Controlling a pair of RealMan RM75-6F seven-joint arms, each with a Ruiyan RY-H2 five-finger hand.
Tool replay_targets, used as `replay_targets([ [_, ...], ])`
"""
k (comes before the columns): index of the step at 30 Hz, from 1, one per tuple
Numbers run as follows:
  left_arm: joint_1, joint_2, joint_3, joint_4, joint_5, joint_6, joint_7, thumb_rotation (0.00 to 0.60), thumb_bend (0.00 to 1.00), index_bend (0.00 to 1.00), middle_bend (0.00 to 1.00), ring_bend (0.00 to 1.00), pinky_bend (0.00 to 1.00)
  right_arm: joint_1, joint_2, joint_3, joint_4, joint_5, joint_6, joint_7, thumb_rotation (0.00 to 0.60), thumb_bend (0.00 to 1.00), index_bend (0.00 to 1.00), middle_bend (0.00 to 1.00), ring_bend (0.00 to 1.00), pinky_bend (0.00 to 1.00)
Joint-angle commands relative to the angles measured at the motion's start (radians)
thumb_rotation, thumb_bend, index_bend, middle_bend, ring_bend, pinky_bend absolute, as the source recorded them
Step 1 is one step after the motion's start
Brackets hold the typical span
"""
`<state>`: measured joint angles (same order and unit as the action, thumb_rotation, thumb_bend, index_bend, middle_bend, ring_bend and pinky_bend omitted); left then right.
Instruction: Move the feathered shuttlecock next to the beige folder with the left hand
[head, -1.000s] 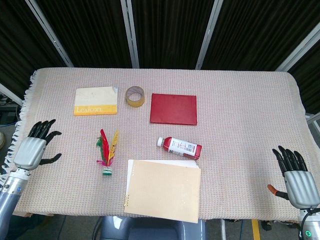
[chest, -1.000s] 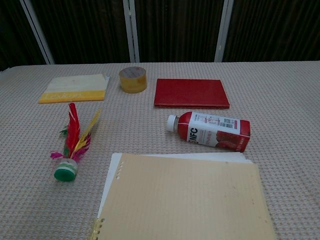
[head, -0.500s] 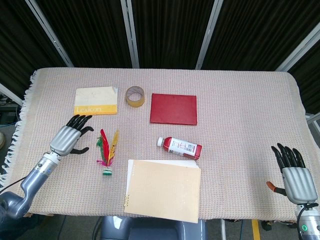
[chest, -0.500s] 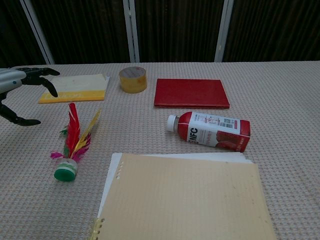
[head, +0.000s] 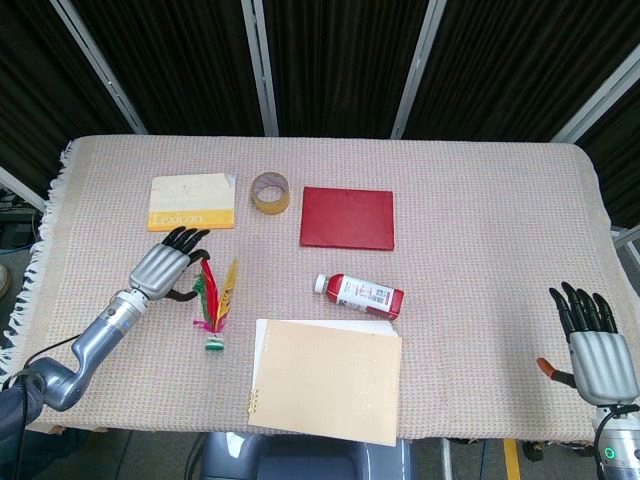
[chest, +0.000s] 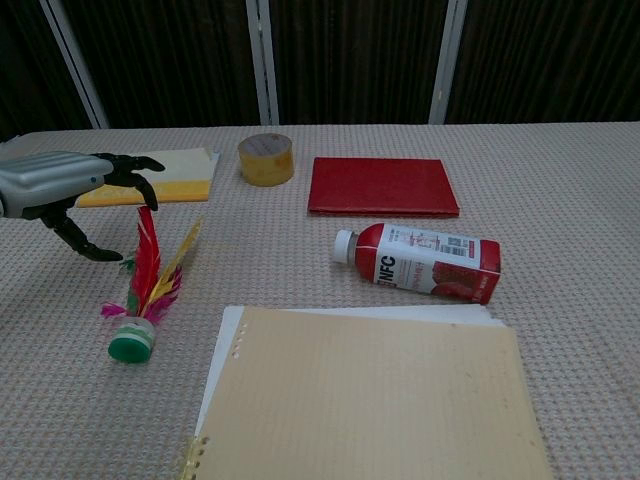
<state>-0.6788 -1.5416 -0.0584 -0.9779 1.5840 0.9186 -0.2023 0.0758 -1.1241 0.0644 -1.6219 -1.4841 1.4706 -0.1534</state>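
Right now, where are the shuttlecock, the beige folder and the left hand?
shuttlecock (chest: 133, 341), chest view, on its green base.
beige folder (head: 330, 382), head view, middle of its cover.
left hand (head: 160, 267), head view, on the silver back of the hand.

Rough woven tablecloth (head: 480, 200) — matt paper folder (head: 330, 385), glossy plastic bottle (head: 362, 294).

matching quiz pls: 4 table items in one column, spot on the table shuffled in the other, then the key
1. shuttlecock
2. tape roll
3. bottle
4. beige folder

A. lying on its side, centre of table
B. near edge, over white sheets
C. far side, between the yellow-striped booklet and red book
D. just right of the left robot hand

Pairs: 1-D, 2-C, 3-A, 4-B
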Motion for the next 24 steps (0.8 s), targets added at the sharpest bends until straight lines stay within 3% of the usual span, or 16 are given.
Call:
replay_targets([
  [1,-0.020,-0.021,0.011,0.022,0.002,-0.015,-0.020,0.569,0.17,0.28,0.00,0.00,0.00,0.001,-0.003,0.004,0.001,0.005,0.001,-0.002,0.600,0.08,0.00,0.00,0.00,0.00],
  [9,-0.060,-0.066,0.030,0.075,0.002,-0.050,-0.052,0.569,0.18,0.30,0.00,0.00,0.00,0.003,-0.010,0.010,0.010,0.012,0.003,-0.009,0.600,0.08,0.00,0.00,0.00,0.00],
  [20,-0.050,-0.030,0.066,0.030,0.035,0.035,-0.104,0.563,0.34,0.68,0.00,0.00,0.00,0.003,-0.023,0.016,0.028,0.008,0.018,-0.009,0.600,0.08,0.00,0.00,0.00,0.00],
  [24,-0.043,-0.009,0.074,0.000,0.039,0.058,-0.105,0.571,0.39,0.74,0.00,0.00,0.00,0.001,-0.025,0.015,0.028,0.003,0.024,-0.009,0.600,0.08,0.00,0.00,0.00,0.00],
])
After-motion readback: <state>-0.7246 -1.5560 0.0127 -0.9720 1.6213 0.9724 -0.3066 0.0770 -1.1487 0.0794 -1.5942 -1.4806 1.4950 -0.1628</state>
